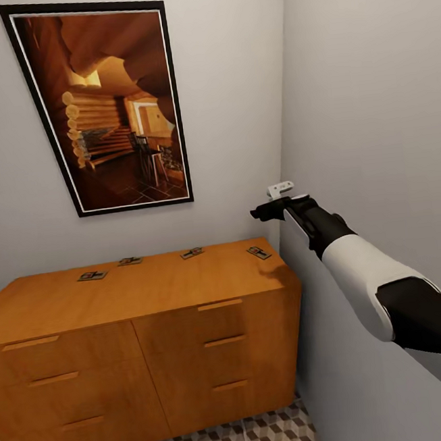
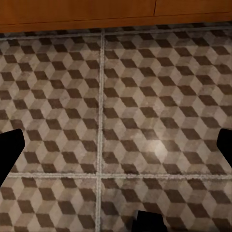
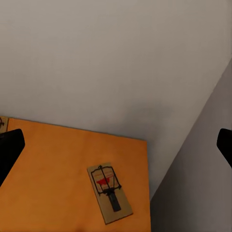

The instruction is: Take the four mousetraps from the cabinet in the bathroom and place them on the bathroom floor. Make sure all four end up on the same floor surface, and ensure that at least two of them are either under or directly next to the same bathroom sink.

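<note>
Four mousetraps on cabinet (image 1: 140, 293) top, along back edge — first (image 1: 92, 275), second (image 1: 130, 260), third (image 1: 192, 252), fourth (image 1: 258, 252) at right back corner. One cabinet. One framed picture (image 1: 116, 102). One robot arm (image 1: 361, 267).

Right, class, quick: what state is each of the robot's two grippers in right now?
Left gripper: open, holding nothing, over the tiled floor.
Right gripper: open, holding nothing, above a mousetrap on the cabinet.
</note>
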Motion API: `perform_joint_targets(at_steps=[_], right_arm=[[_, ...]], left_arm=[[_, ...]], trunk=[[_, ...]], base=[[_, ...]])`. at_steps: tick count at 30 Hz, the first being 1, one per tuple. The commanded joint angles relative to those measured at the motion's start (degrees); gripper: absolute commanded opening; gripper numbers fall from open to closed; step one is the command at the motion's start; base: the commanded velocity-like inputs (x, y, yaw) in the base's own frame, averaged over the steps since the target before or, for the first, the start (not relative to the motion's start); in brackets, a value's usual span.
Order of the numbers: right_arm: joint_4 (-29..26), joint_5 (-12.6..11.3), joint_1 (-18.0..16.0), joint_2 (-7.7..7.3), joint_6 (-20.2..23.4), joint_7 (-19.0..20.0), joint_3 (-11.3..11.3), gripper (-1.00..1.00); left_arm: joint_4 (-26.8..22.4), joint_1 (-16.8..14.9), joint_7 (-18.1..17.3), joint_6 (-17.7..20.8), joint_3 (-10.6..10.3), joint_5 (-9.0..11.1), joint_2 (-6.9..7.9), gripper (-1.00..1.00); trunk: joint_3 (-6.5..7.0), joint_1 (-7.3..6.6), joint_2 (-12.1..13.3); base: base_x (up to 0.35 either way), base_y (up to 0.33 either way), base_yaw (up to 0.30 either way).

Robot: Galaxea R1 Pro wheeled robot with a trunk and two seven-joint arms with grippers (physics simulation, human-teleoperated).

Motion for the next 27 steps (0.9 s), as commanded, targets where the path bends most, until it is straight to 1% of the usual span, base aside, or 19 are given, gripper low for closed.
perform_joint_targets(at_steps=[1,27], right_arm=[[-0.07,0.13,-0.03,-0.02,0.29,0.13,0.12,1.0],[0.41,0.22,-0.03,-0.02,0.22,0.12,0.12,1.0]], left_arm=[[-0.05,0.01,-0.03,-0.1,0.07,0.06,-0.01,1.0],[-0.05,0.01,-0.03,-0.09,0.05,0.06,-0.01,1.0]], trunk=[[-0.05,0.0,-0.03],[-0.05,0.0,-0.03]], base=[[0.0,0.0,0.0],[0.0,0.0,0.0]])
